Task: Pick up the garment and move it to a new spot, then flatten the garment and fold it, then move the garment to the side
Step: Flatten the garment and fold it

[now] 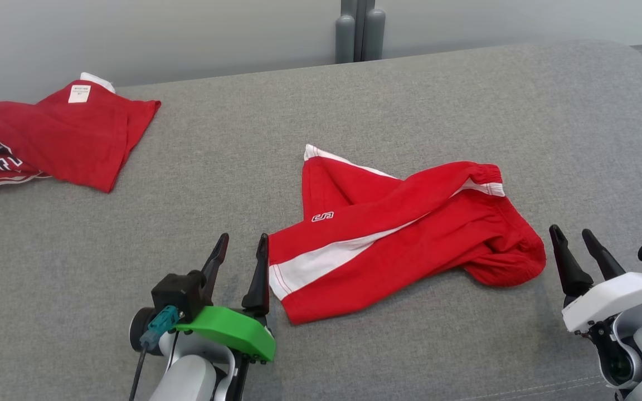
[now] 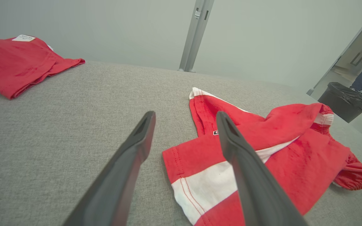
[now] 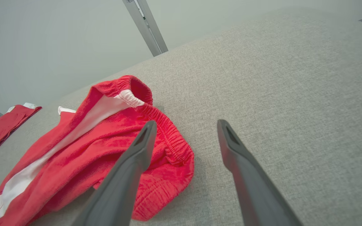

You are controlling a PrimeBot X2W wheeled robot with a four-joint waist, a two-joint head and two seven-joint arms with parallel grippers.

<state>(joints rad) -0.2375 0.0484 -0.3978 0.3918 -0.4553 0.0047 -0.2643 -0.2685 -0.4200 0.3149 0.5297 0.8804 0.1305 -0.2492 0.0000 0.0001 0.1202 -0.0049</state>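
While the red shorts (image 1: 399, 234) lie rumpled at the middle of the grey cushion (image 1: 466, 100) (moved perhaps, flattening and folding undone), the left gripper (image 1: 243, 240) and right gripper (image 1: 570, 231) hover spread, empty, by its near edge.

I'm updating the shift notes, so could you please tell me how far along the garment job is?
Not done yet: the red shorts lie on the grey surface, free of both grippers. In hand: left gripper and right gripper stand open at either end, gripping nothing. Left: the shorts are rumpled, so flattening, folding and moving aside remain. Another red garment lies folded far left.
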